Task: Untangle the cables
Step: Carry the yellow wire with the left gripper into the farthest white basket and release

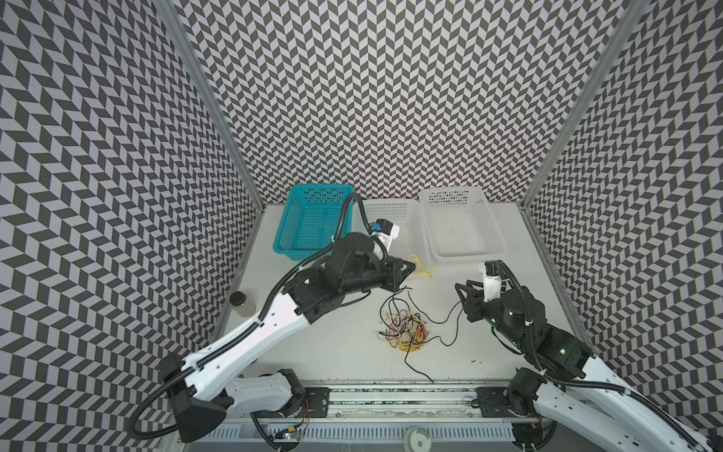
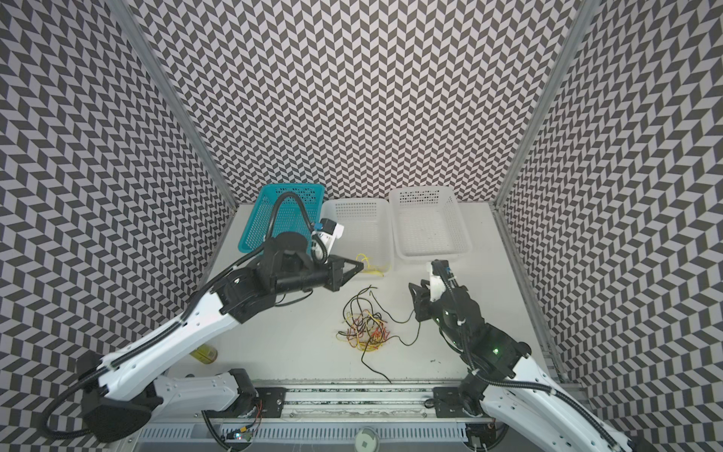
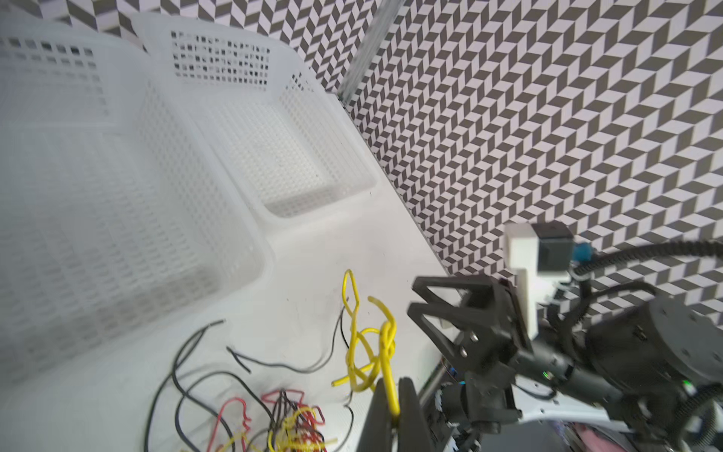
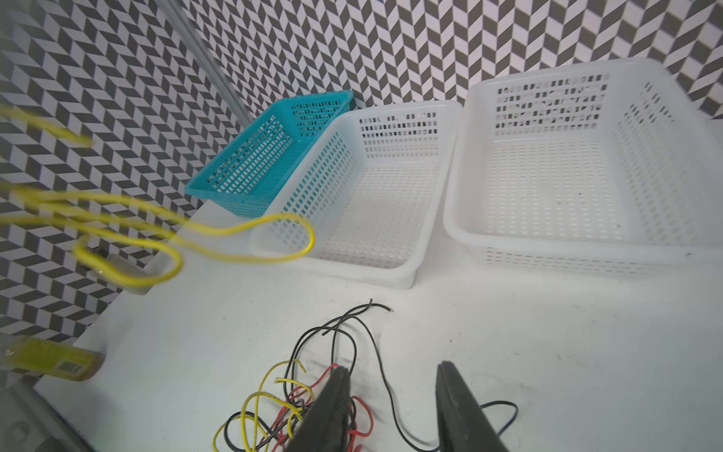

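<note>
the left gripper [image 3: 392,387], shut on thin knotted yellow cables [image 3: 389,352], may let them slip; the right gripper [image 4: 392,368] hangs open over the tangle [image 4: 291,405].

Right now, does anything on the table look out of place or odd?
Yes: a yellowish bottle seems to stand upright at the left edge of the table, far from the cables.

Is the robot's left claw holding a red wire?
No, in the left wrist view the left gripper is pinched shut on a yellow cable, not a red one.
</note>
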{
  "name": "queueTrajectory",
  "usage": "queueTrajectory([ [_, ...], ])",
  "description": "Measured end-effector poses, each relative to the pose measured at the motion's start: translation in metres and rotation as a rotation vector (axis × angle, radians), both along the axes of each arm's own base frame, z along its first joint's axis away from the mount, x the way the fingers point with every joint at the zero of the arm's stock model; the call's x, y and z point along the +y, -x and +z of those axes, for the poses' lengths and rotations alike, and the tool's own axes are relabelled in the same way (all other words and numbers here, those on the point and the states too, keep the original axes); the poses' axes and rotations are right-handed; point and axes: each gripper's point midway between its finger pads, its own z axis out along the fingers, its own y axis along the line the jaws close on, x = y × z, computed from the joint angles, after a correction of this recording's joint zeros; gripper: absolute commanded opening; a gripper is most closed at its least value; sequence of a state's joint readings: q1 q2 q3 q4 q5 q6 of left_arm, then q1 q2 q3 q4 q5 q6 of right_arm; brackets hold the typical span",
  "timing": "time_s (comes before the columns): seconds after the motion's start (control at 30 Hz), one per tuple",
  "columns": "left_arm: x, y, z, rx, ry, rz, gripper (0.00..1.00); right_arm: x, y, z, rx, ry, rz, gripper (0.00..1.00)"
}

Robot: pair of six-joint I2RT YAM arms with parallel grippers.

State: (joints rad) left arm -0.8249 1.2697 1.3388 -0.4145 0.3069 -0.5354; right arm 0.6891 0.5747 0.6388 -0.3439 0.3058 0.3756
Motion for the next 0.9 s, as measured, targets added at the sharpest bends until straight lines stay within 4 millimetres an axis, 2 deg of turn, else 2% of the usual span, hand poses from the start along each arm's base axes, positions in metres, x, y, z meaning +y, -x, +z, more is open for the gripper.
queueTrajectory([
  [0.1, -0.024, -0.033, 0.005, -0.016, -0.017, -0.019, 0.00, -0.019, 0.007, 0.007, -0.013, 0.010, -0.064, 0.66],
  [0.27, -0.070, -0.099, -0.007, -0.021, -0.057, -0.058, 0.00, -0.048, 0.021, 0.019, -0.057, 0.002, -0.147, 0.76],
  [0.4, -0.105, -0.151, -0.033, 0.001, -0.086, -0.085, 0.00, -0.059, 0.028, 0.019, -0.064, 0.000, -0.171, 0.79],
  [0.53, -0.131, -0.193, -0.064, 0.014, -0.103, -0.094, 0.00, -0.064, 0.034, 0.017, -0.052, 0.007, -0.172, 0.81],
  [0.67, -0.142, -0.225, -0.102, 0.045, -0.117, -0.077, 0.01, -0.070, 0.042, 0.024, -0.062, -0.003, -0.170, 0.82],
  [0.8, -0.139, -0.237, -0.142, 0.114, -0.147, -0.048, 0.04, -0.077, 0.052, 0.031, -0.093, -0.034, -0.164, 0.82],
  [0.9, -0.137, -0.245, -0.157, 0.132, -0.155, -0.022, 0.05, -0.079, 0.057, 0.034, -0.108, -0.051, -0.152, 0.83],
])
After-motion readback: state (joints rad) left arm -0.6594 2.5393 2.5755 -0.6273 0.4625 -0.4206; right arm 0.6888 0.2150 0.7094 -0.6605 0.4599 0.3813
